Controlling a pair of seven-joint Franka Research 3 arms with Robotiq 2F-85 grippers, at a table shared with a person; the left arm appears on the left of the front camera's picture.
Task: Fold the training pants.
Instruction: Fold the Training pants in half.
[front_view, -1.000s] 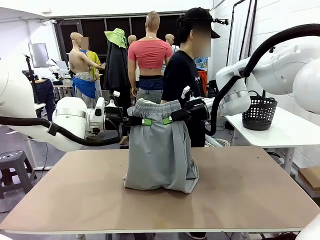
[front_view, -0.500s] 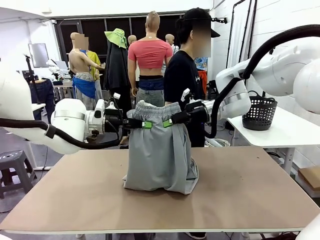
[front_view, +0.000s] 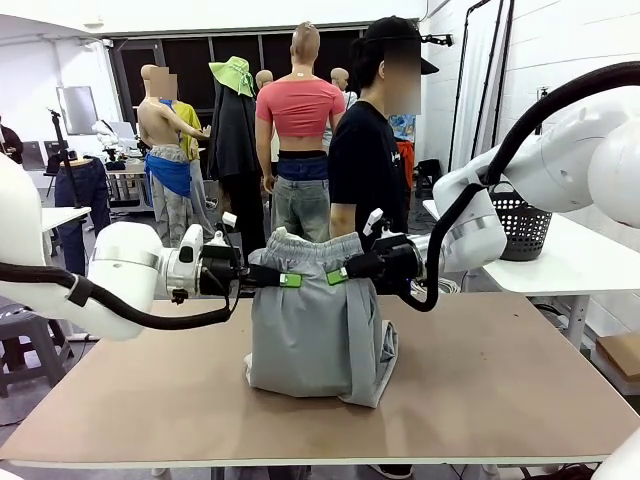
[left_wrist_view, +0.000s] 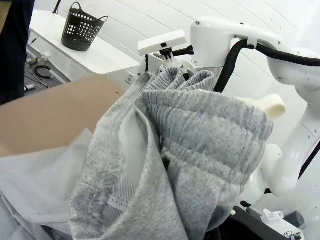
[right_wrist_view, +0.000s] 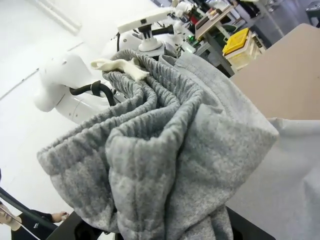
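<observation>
The left gripper (front_view: 292, 280) and right gripper (front_view: 336, 274) each pinch the waistband of the training pants (front_view: 318, 330) between them. Below them the grey pants hang, folded bottom probably resting on the table (front_view: 500, 390), bare wood all around.

Both arms reach level toward the middle, facing each other. The left claw (front_view: 290, 280) and the right claw (front_view: 337, 275) are clamped tight, near one another, raised above the table (front_view: 500, 380).
</observation>
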